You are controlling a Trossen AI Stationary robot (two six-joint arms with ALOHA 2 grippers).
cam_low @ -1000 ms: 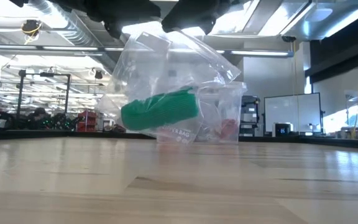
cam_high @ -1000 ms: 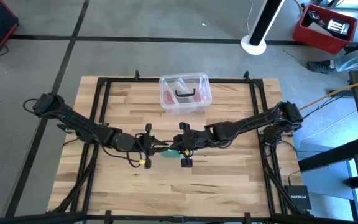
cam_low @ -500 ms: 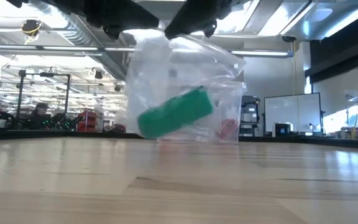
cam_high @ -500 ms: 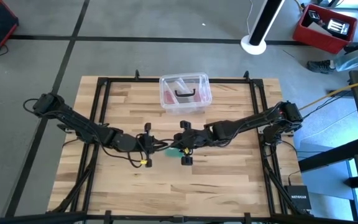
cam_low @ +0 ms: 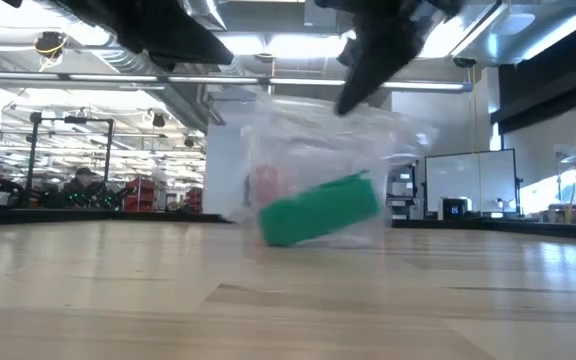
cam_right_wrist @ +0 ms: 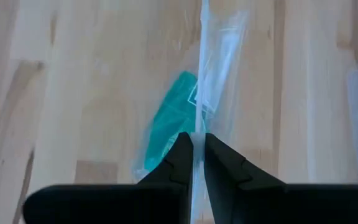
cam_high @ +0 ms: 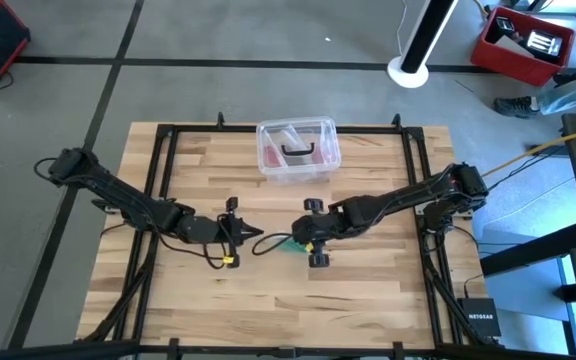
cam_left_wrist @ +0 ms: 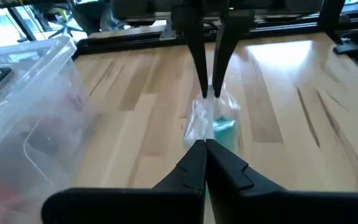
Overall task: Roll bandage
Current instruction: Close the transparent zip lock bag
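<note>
- The low view shows what the high view hides: the bandage (cam_low: 320,209) is a compact green roll inside a clear plastic bag (cam_low: 308,150), its lower end by the wooden table (cam_low: 288,300) and its long axis tilted, the end toward the picture's right raised.
- In the high view only a small teal patch of the bandage (cam_high: 295,243) shows on the table (cam_high: 368,300), in front of the clear plastic box (cam_high: 298,150), well apart from it and between the two grippers.
- The right wrist view gives the grip: the right gripper (cam_right_wrist: 197,149) has its fingers pinched on the bag's thin upper edge (cam_right_wrist: 213,68), with the bandage (cam_right_wrist: 169,121) hanging below them in the bag, its length running slantwise away from the fingertips.
- The left wrist view shows the left gripper (cam_left_wrist: 204,149) with its fingers pressed together, and I cannot tell whether any bag film is caught between them; the bag (cam_left_wrist: 205,115) and bandage (cam_left_wrist: 224,127) lie just beyond its tips, with the box's wall (cam_left_wrist: 23,118) off to one side.
- In the high view the left gripper (cam_high: 251,238) sits just beside the bag; the right gripper (cam_high: 304,240) is over it.
- Count: one bandage, one bag, one box, two arms.
</note>
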